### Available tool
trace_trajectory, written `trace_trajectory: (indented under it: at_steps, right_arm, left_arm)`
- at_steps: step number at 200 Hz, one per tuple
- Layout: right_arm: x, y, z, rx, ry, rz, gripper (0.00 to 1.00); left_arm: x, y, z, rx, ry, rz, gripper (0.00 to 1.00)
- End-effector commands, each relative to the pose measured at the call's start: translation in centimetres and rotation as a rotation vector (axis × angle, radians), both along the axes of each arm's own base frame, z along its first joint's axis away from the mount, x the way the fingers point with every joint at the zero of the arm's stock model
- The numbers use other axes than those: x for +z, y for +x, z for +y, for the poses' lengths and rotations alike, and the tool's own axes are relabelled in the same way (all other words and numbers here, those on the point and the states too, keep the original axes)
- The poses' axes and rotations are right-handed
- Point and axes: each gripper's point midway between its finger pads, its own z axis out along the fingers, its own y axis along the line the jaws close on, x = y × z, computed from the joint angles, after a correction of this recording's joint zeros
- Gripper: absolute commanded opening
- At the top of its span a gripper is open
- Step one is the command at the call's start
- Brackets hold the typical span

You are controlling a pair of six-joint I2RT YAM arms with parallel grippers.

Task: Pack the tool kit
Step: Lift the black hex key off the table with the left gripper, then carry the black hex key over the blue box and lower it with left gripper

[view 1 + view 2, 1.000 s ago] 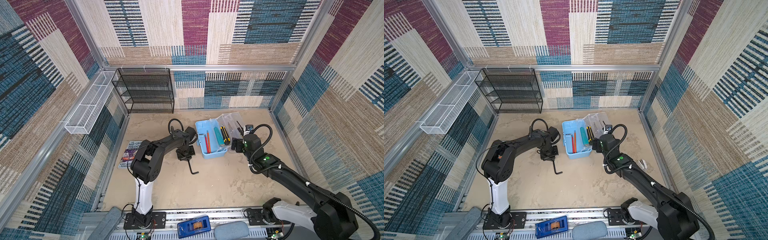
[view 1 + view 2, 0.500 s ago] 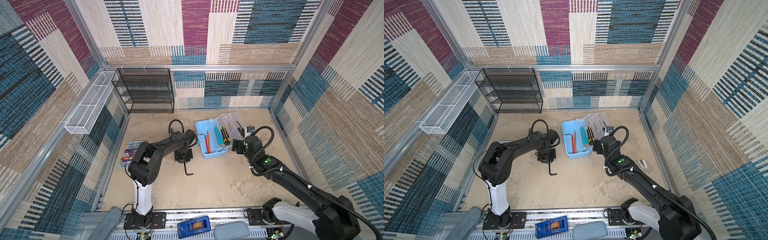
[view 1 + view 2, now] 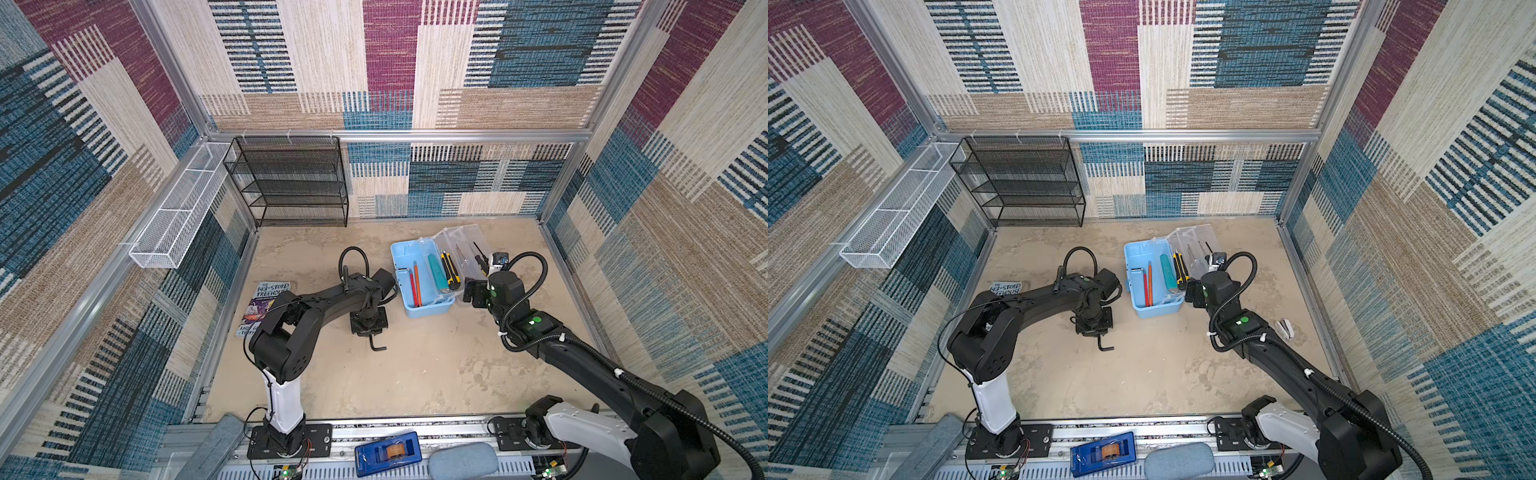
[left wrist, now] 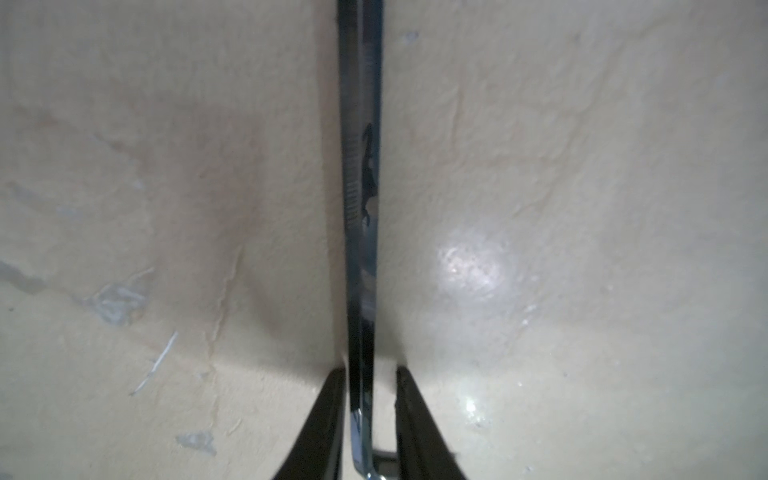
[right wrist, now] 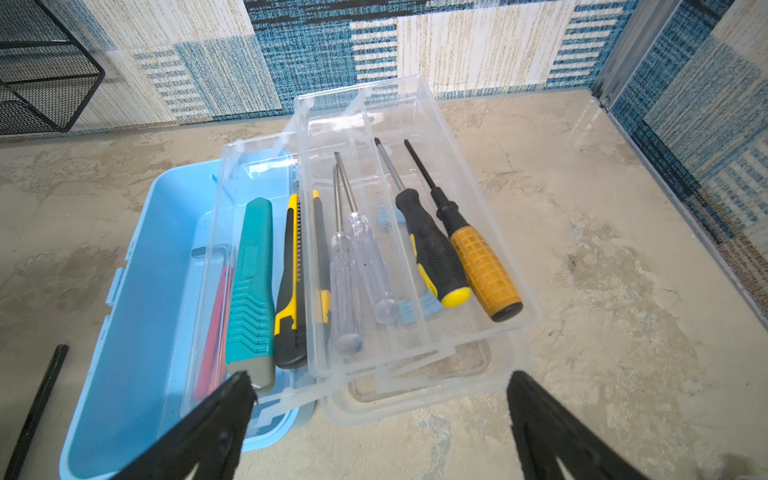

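The left pincer (image 4: pixel 371 370) stands narrowly open astride the hex key (image 4: pixel 359 208); a small gap shows beside one finger. The key lies on the tabletop (image 3: pixel 415 374), left of the case (image 3: pixel 428 309) in a top view and apart from it. The right pincer (image 5: pixel 380 376) is wide open and empty, near the corner of the case. Knives (image 5: pixel 251 282) and screwdrivers (image 5: pixel 484 266) lie in its clear trays.

The pale blue case (image 3: pixel 428 311) stood open near the table's (image 3: pixel 415 374) far edge, knives (image 5: pixel 249 282) and screwdrivers (image 5: pixel 484 266) in its clear trays (image 5: pixel 374 120), a black hex key (image 3: pixel 372 343) lying apart.
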Motion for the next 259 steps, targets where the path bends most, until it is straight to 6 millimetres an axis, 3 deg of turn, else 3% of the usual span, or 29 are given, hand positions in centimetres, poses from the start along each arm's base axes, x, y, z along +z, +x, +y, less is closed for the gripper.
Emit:
trace_trajectory:
  at_steps: [1, 62, 143, 209, 259]
  right_arm:
    - [0.7, 0.4, 0.4, 0.012, 0.010, -0.024, 0.97]
    - [0.7, 0.5, 0.5, 0.020, 0.008, -0.023, 0.97]
    - [1.3, 0.8, 0.9, 0.083, 0.050, -0.055, 0.99]
    - [1.7, 1.5, 0.2, 0.082, 0.070, -0.064, 0.99]
    - [2.1, 2.7, -0.8, 0.070, 0.078, -0.068, 0.99]
  left_arm:
    - [-0.4, -0.3, -0.4, 0.032, -0.022, 0.011, 0.20]
    - [-0.5, 0.3, -1.6, 0.047, -0.088, -0.008, 0.00]
    - [1.2, 0.6, -0.9, 0.032, -0.077, -0.074, 0.00]
    - [4.9, 2.4, -1.4, 0.027, -0.113, -0.187, 0.00]
    - [9.8, 5.2, -2.2, -0.002, -0.126, -0.314, 0.00]
